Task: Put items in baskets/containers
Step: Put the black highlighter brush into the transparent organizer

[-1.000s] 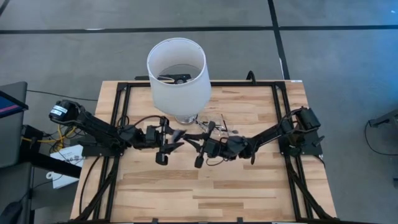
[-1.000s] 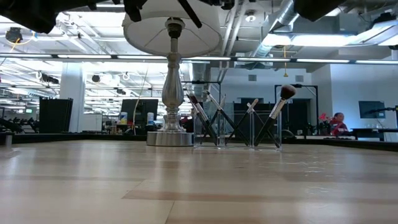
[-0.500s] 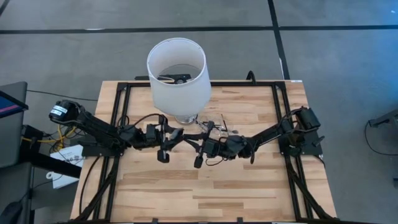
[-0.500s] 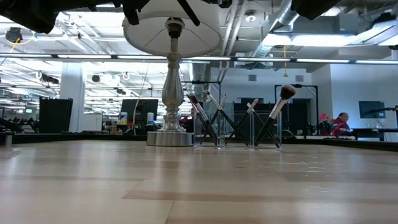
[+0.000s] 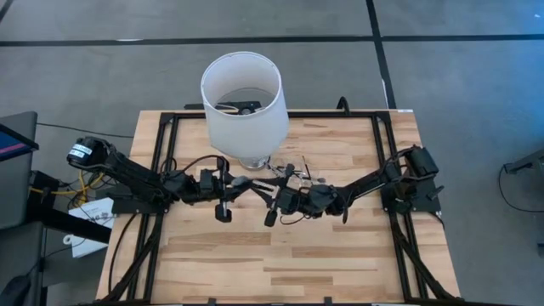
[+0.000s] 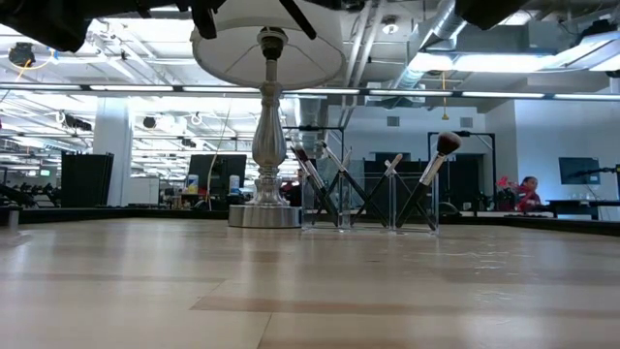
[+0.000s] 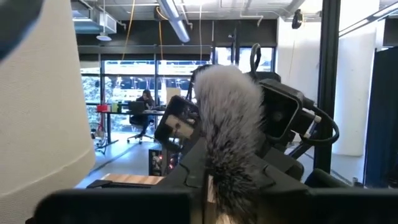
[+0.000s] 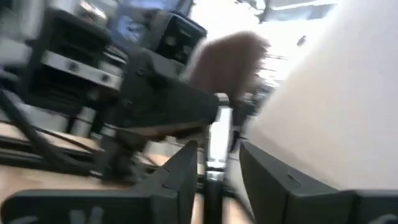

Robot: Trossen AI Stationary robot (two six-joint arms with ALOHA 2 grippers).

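Observation:
A makeup brush with a fluffy head (image 7: 227,118) and a silvery ferrule (image 8: 217,134) hangs in the air between my two grippers, beside the white lamp shade (image 5: 241,98). My left gripper (image 5: 242,183) is shut on it. My right gripper (image 5: 265,189) faces the left one, its two fingers (image 8: 180,171) open on either side of the brush's stem. Whether they touch it I cannot tell. Behind, a clear container (image 6: 368,199) holds several brushes standing slanted, their lower ends on its floor. My left gripper pinches the brush between its two fingers just below the bristles (image 7: 208,186), and the fluffy head lies back over the fingers. The fingers come level from the table's left. The brush is lifted clear of the table.
The lamp's silver foot (image 6: 264,213) stands on the table just left of the clear container, and its shade stands behind both grippers. The black frame rails (image 5: 161,161) run along the table's sides. Bare wood (image 5: 280,263) lies toward the near edge.
My left gripper has shut from about half open onto the brush in front of my right gripper, and has edged slightly toward the table's right. The brush has stayed in the air between the two grippers.

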